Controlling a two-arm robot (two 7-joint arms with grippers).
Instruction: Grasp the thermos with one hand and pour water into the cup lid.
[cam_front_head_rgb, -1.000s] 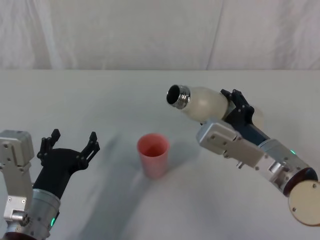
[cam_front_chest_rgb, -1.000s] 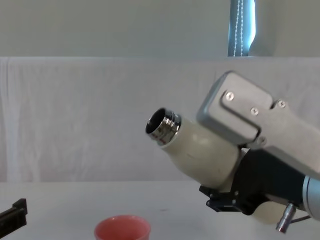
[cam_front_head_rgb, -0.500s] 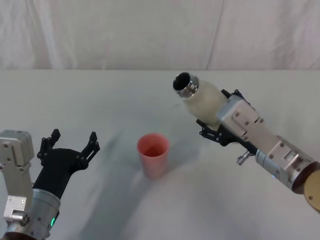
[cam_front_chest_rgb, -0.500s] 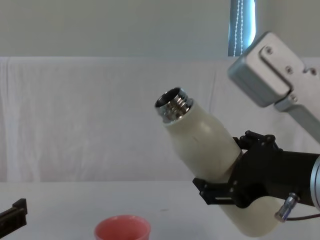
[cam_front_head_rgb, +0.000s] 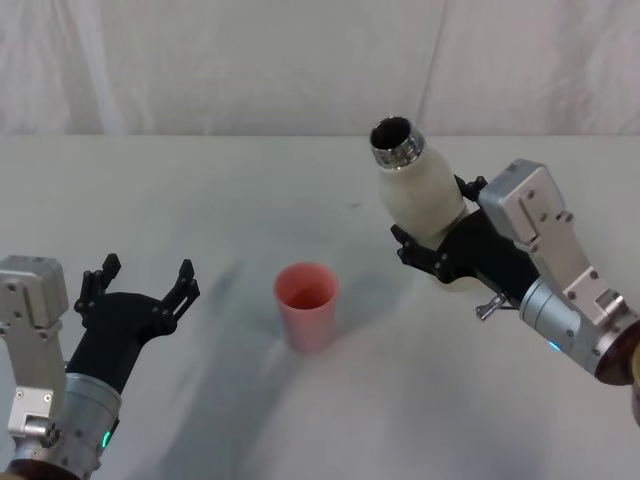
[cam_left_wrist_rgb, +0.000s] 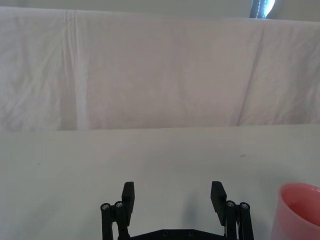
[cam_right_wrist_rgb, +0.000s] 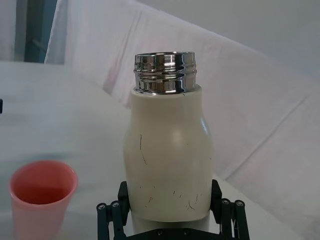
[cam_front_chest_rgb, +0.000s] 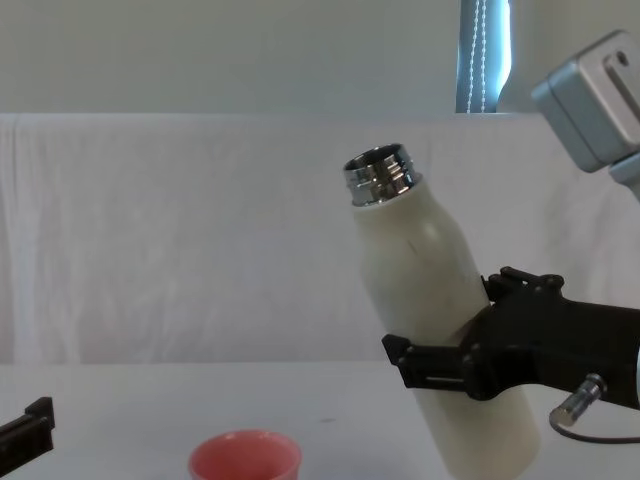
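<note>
At two o'clock from the small salmon-pink cup lid (cam_front_head_rgb: 306, 304), the right gripper (cam_front_head_rgb: 432, 247) clamps the tall cream-white, chrome-necked thermos (cam_front_head_rgb: 415, 187), tilted toward eleven. The left gripper (cam_front_head_rgb: 138, 291) rests at nine o'clock, fingers spread, empty.

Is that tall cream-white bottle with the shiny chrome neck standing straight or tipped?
Tipped slightly. In the chest view the cream-white bottle leans its open chrome neck toward the robot's left, held in the right gripper.
</note>
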